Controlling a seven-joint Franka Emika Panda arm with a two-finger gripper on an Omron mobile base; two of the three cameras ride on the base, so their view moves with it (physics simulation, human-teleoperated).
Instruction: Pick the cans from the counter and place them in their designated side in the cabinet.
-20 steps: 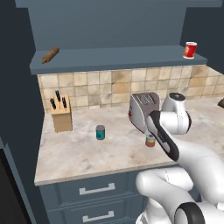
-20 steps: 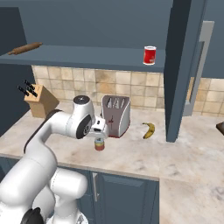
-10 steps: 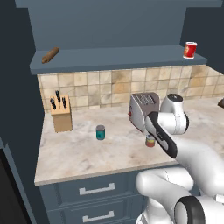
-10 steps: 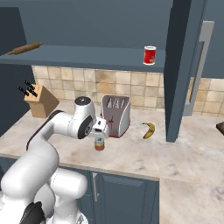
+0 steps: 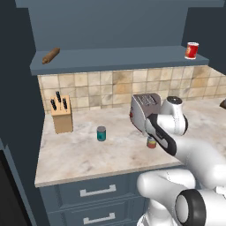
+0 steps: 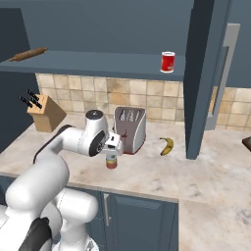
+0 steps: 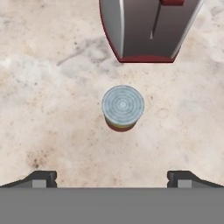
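I've got the gripper (image 7: 112, 177) spread wide above the short can (image 7: 123, 107), upright on the bench (image 7: 52, 118) by the toaster (image 7: 148, 28), lined up for grabbing; teal can (image 5: 101, 133) further left.

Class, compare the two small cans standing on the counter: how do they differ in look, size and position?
The teal can has a teal label; the short can is red-orange and yellow-green. The teal can is taller than the short can. The teal can stands in open counter nearer the knife block; the short can stands in front of the toaster, under the open tool. Both are upright with grey metal tops.
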